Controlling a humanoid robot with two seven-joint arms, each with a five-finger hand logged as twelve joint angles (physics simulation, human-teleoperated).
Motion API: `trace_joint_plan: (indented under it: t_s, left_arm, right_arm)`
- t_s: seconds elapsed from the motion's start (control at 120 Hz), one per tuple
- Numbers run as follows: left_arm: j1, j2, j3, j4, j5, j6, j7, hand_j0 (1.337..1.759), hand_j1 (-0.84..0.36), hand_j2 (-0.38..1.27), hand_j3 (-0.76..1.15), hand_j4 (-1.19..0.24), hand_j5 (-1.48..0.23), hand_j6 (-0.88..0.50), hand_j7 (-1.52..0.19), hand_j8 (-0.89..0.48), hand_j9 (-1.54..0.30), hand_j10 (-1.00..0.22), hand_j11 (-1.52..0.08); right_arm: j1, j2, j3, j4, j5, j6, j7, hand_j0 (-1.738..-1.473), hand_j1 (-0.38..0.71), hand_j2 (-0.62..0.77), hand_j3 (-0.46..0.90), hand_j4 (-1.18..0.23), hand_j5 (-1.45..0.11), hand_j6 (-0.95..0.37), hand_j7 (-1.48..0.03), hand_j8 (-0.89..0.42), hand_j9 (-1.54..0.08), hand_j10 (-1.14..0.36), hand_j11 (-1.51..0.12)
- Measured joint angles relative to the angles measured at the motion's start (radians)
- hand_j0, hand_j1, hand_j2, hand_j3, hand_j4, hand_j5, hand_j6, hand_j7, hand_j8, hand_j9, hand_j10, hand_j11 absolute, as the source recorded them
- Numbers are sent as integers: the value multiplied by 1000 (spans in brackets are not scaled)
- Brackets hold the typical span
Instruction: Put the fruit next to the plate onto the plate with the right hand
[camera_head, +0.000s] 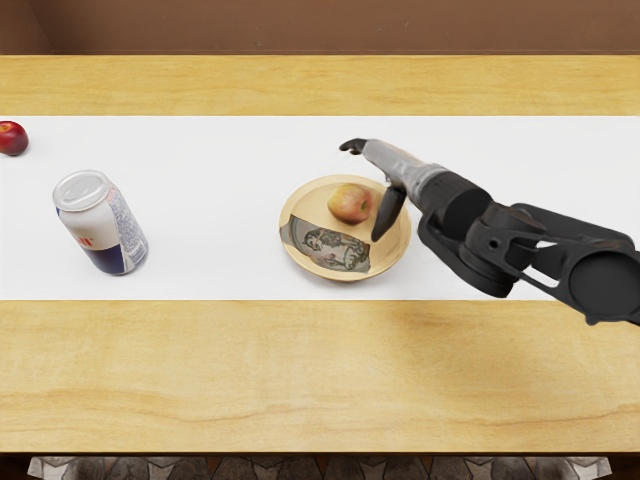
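Note:
A yellow-red apple (349, 202) lies on the tan plate (300, 212), in its upper half. My right hand (375, 180) hovers just right of the apple, over the plate's right side. Its fingers (388, 213) are spread, one pointing down beside the fruit and another (352, 146) reaching up and left. Nothing is held in it. The right arm comes in from the right edge.
A drink can (100, 222) stands upright on the white runner (220, 160) at the left. A small red fruit (12, 137) sits at the far left edge. The wooden table (300, 380) extends toward the front.

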Motion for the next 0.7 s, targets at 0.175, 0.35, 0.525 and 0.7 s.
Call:
trace_joint_plan:
  t_s: [0.175,0.35,0.525,0.7]
  left_arm:
    - [0,0,0,0,0,0,0,1658,339,2,0,-9,-11,-9,-11,-9,-11,-9,-11]
    - [0,0,0,0,0,0,0,1658,339,2,0,-9,-11,-9,-11,-9,-11,-9,-11]
    - [0,0,0,0,0,0,0,1658,339,2,0,-9,-11,-9,-11,-9,-11,-9,-11]
    - [0,0,0,0,0,0,0,1658,339,2,0,-9,-11,-9,-11,-9,-11,-9,-11]
  right_arm:
    - [-8,-103,120,62,164,196,0,-1658,-282,-2,0,-63,-82,-59,-81,-57,-82,-60,-82]
    - [-12,-214,239,73,373,434,0,-1658,-321,0,0,-28,-35,-27,-34,-26,-35,-26,-35]
    - [-14,-334,323,68,564,639,0,-1658,-338,0,0,-13,-15,-13,-15,-12,-15,-12,-15]
    - [-14,-430,385,61,698,758,0,-1658,-345,1,0,-7,-7,-7,-6,-6,-6,-6,-6]
